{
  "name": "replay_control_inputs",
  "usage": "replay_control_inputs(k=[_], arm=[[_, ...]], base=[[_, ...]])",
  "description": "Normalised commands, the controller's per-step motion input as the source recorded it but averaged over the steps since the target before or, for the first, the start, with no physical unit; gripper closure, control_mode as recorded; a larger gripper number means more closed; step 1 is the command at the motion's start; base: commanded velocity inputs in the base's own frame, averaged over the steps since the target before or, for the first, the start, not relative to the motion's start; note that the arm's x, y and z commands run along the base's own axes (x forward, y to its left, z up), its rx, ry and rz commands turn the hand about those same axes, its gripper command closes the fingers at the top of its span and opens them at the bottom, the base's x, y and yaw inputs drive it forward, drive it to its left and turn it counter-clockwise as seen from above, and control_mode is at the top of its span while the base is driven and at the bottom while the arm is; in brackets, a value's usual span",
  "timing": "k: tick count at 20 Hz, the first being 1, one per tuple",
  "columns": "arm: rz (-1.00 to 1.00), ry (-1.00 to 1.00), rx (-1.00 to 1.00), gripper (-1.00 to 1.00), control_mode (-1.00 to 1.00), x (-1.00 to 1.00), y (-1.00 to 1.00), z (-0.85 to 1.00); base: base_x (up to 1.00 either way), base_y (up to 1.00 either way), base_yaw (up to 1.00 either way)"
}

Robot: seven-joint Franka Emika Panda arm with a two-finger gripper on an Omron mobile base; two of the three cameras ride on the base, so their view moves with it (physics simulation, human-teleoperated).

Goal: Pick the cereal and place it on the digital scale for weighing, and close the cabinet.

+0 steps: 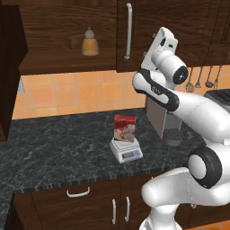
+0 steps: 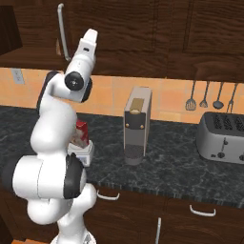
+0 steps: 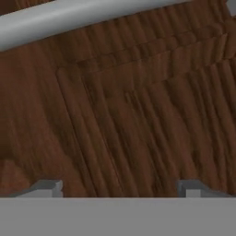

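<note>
Small red cereal box (image 1: 125, 128) upright on white-grey digital scale (image 1: 126, 151). Dark brown wooden wall cabinet door (image 3: 138, 115) directly ahead of two-finger gripper (image 3: 120, 188) — fingers apart, empty; silver bar handle (image 3: 78, 16) just beyond.

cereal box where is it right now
The cereal stands upright on the digital scale, mid-counter in the left base view, left of the coffee machine.

You see the red cereal (image 1: 125, 128) upright on the scale (image 1: 126, 151); the dark cabinet (image 1: 67, 36) has its left side open.
</note>
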Motion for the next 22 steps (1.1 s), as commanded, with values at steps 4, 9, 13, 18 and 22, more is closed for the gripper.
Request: replay_control_inputs(k=[4, 9, 13, 18, 22], arm=[[0.0, 0.01, 0.0, -1.0, -1.0, 0.8, 0.0, -0.02], [0.0, 0.0, 0.0, -1.0, -1.0, 0.91, 0.0, -0.24], [0.0, -0.11, 0.0, -1.0, -1.0, -0.69, 0.0, 0.46], [0.0, -0.14, 0.0, -1.0, -1.0, -1.0, 0.0, 0.51], [0.02, -0.12, 0.03, -1.0, -1.0, -1.0, 0.26, 0.05]], base=[[0.0, 0.0, 0.0], [0.0, 0.0, 0.0], [0.0, 0.0, 0.0], [0.0, 0.0, 0.0], [0.0, 0.0, 0.0]])
